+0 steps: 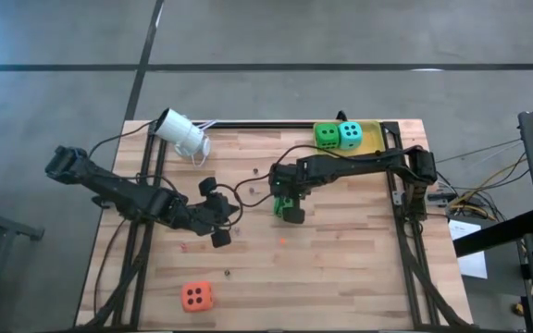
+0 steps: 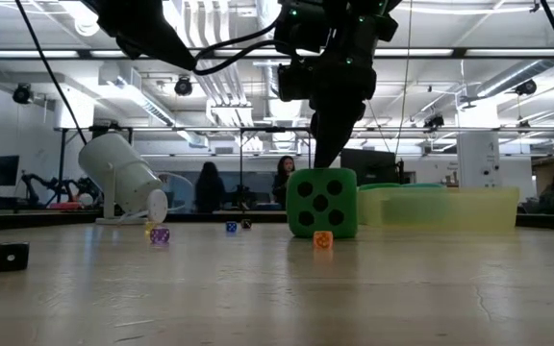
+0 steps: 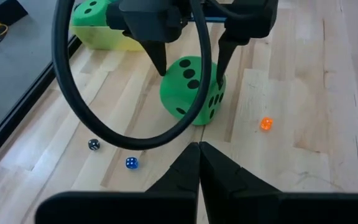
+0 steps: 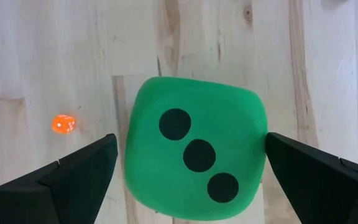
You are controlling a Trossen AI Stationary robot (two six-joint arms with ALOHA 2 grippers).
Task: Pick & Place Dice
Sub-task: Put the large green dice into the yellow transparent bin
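A bright green die rests on the wooden table near its middle. My right gripper hangs over it, open and pointing down, one finger on each side of the die. My left gripper is shut on nothing. It hovers left of that die, aimed at it. Another green die and a teal die lie in the yellow tray at the far edge. An orange-red die sits near the front left. My right gripper comes from above with its fingers astride the green die, which sits flat on the table. One fingertip stands right at the die's side; I cannot tell whether it touches. The other fingertip shows a small gap.
A white cylinder-shaped device lies at the far left. Tiny dice dot the table: orange, blue, black, purple. A black cable loops in front of the left wrist camera. People sit in the room behind.
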